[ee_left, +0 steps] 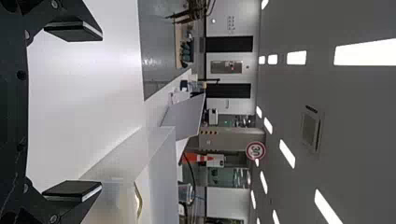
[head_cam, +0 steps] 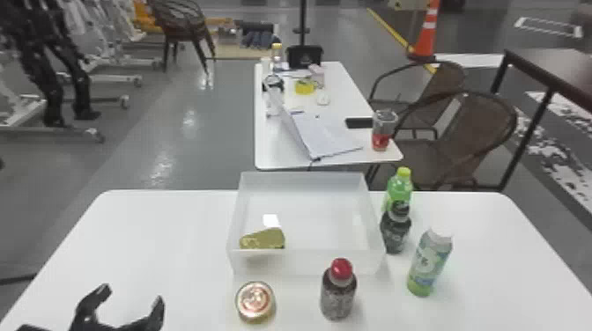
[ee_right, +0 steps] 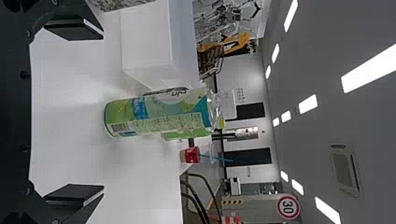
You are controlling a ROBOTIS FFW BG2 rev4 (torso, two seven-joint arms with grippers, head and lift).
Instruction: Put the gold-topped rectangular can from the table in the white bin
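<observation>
- Left gripper (head_cam: 132, 296): black, two-fingered; above the near left part of the white table (head_cam: 149, 229). Jaws released, spread wide, nothing between them.
- White rectangular open-topped plastic bin (head_cam: 308, 263): on the table, middle position, toward the far edge.
- Round can with a gold-coloured lid (head_cam: 255, 301): upright on the table, in front of the bin's near wall, left portion.
- Gold-topped rectangular can (head_cam: 264, 239): inside the bin, at the near left corner, beside the near wall.
- Dark bottle with a red cap (head_cam: 338, 290): upright on the table, in front of the near wall, right portion.
- Dark bottle with a dark cap (head_cam: 395, 231): upright, just beside the bin's right wall.
- Clear green bottle with a yellow-green cap (head_cam: 398, 191): behind the dark-capped bottle, partly covered by it.
- Cylindrical bottle with a green, white and blue label and a pale top (head_cam: 429, 264): upright on the table, to the right of the bin and apart from it.
- Right gripper (ee_right: 102, 112): black, two-fingered; seen in the right wrist view. Jaws released, set well apart, grasping nothing; the cylindrical bottle stands beyond the fingertips, clear of both.
</observation>
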